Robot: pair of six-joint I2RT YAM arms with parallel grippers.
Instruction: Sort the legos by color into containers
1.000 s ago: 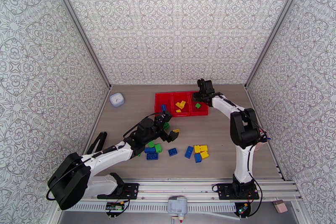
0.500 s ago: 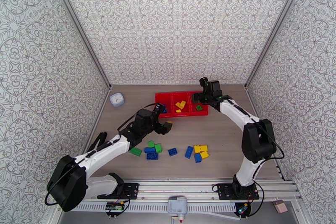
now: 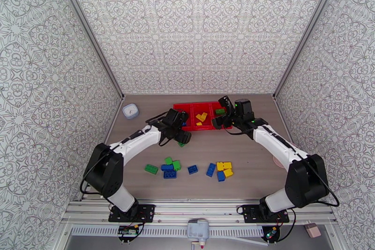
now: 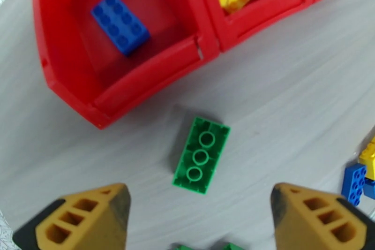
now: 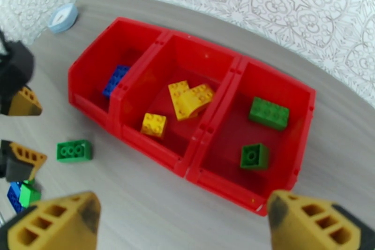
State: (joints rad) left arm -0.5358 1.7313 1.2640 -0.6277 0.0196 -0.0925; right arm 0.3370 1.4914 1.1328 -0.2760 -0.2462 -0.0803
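Left end effector (image 4: 199, 205): fingers wide apart, holding nothing. Directly below, betw. them, a green brick (image 4: 201, 155) lies studs-down on the desk (image 4: 290, 105), just short of the red tray (image 4: 140, 84), near its left compartment w/ one blue brick (image 4: 120, 22). A sec ago this arm was already just in front of the tray; it has since moved only a little. Green sits by the wrong bin, so prob. needs re-grasp & carry to the right-hand one. Right end effector (image 5: 183, 206): also fully open, empty, hovering above the tray; right compartment has two greens (image 5: 268, 112), middle has yellows (image 5: 190, 98). Approx. a dozen bricks remain loose on the desk, so sorting is early.
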